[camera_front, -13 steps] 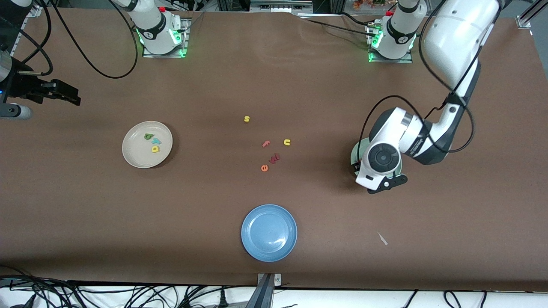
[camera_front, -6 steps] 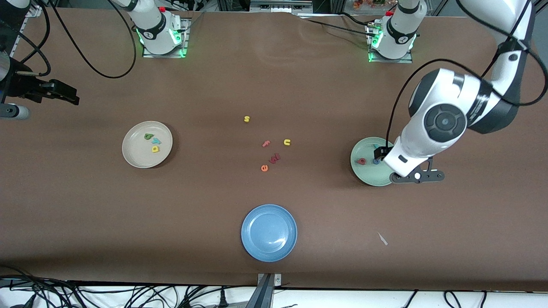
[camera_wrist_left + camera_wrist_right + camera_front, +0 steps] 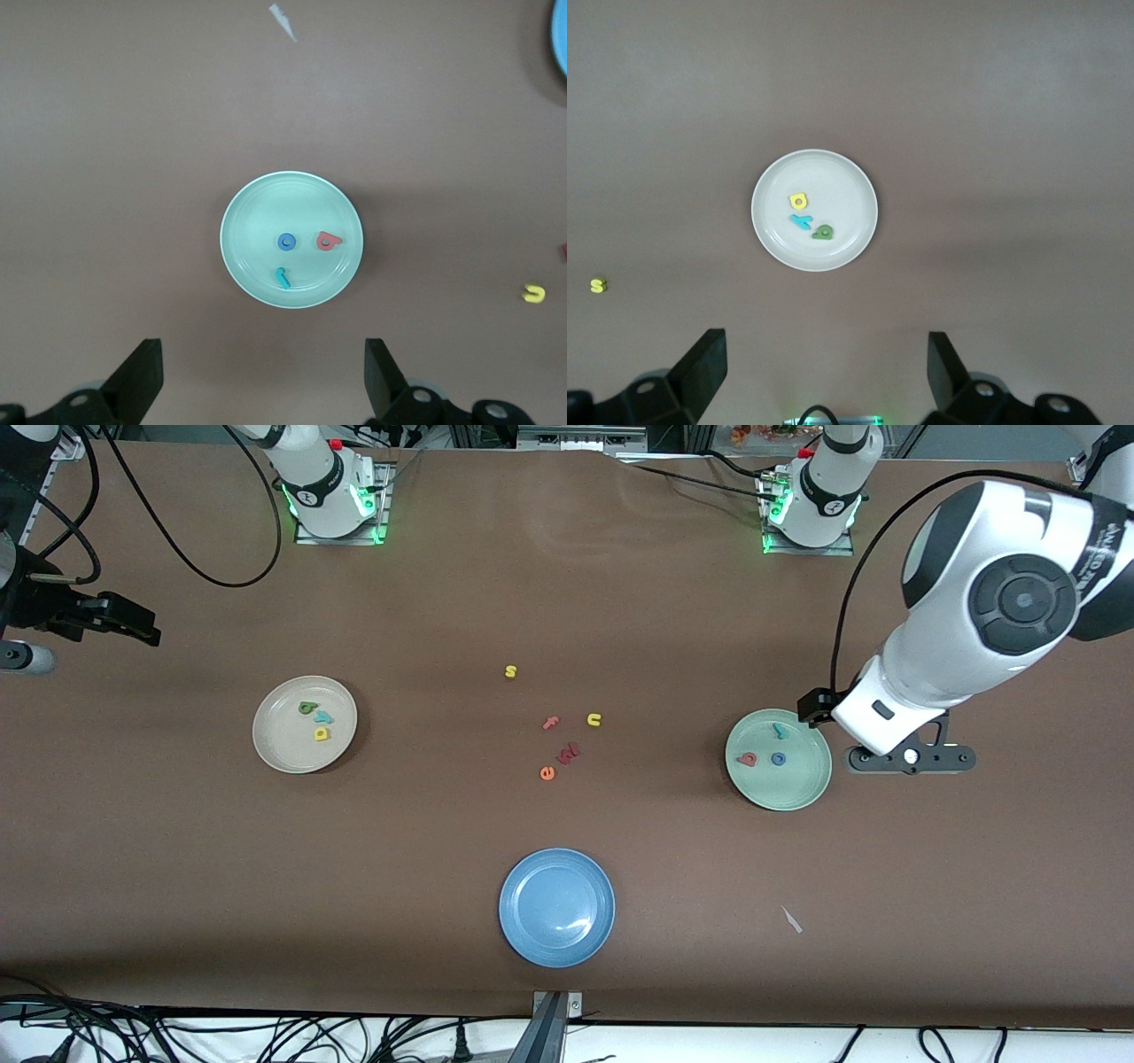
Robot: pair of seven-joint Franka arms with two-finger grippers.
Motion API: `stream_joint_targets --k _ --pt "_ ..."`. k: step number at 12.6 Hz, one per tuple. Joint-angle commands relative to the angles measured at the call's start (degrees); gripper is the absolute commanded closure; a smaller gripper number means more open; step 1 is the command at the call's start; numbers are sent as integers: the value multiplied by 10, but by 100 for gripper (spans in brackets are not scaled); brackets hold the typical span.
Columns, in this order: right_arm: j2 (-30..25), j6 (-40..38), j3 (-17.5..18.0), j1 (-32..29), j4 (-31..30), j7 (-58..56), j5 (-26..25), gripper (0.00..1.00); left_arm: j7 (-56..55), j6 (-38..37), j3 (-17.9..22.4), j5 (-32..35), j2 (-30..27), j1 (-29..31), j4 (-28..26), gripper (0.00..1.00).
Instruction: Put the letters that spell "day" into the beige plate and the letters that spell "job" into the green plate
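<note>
3 plates on table. Beige plate (image 3: 304, 724) holds 3 "day" letters (image 3: 316, 720); green plate (image 3: 778, 759) holds 3 "job" letters (image 3: 767, 749). 5 strays mid-table. My left gripper (image 3: 260, 376) and right gripper (image 3: 824, 372): both up high, jaws apart, empty.

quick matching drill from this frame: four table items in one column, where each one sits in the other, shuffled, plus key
Items:
1. yellow a
2. blue o
3. orange e
4. blue plate

Places:
A. in the green plate
B. loose on the table, mid-table among the spare letters
C. in the beige plate
D. nearest the front camera, nothing in it

Pairs: 1-C, 2-A, 3-B, 4-D
</note>
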Motion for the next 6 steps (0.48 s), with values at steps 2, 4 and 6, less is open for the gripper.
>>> stream_joint_targets --k 2,4,6 --pt "-6 8 6 0 -2 1 -10 0 127 -10 20 -118 -41 63 -6 0" --pt "-5 23 7 2 -1 1 -10 0 158 -10 87 -123 -86 23 -38 0" --pt "-4 44 8 2 -2 1 -9 0 167 -7 169 -122 -124 -56 -70 0"
